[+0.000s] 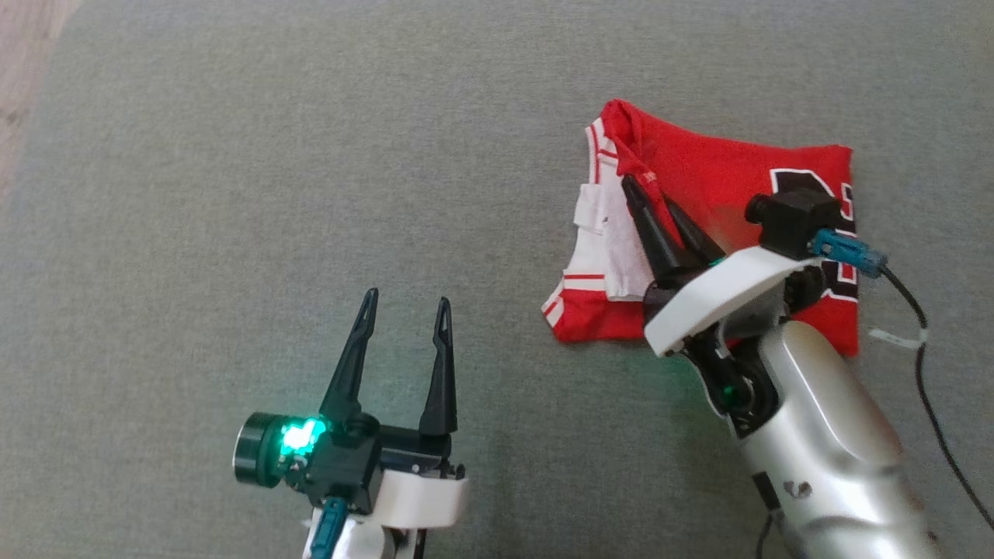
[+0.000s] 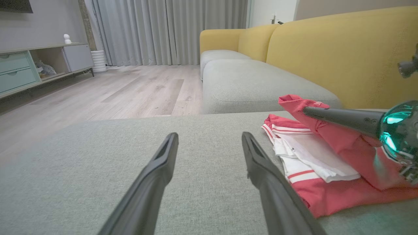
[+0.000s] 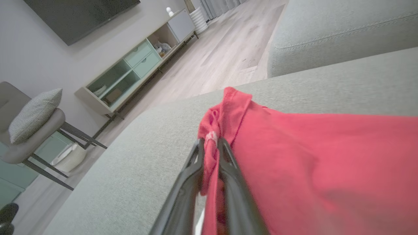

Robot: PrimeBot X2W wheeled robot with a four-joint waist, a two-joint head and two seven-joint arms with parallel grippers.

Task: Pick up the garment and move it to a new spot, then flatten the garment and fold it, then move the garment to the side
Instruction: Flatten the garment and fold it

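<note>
At 7 o'clock in the head view, one left hand (image 1: 408, 296), its two tapered dark fingers (image 1: 351, 365) apart, hovers over the woven grey sofa cushion (image 1: 233, 194). At 2 o'clock, one right hand (image 1: 647, 192) pinches a raised fold of the single red mesh jersey (image 1: 699, 167) lying there. The left wrist view adds white striped trim (image 2: 313, 153) and a yellow sofa back (image 2: 326, 55).

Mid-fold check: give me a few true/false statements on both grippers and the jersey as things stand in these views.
1. The right gripper is shut on a red fold of the garment. True.
2. The left gripper grips the garment too. False: it is open over bare grey cushion, apart from the garment.
3. Dark numerals show on the garment. True.
4. The garment hangs clear of the cushion. False: most of it lies on the cushion.
</note>
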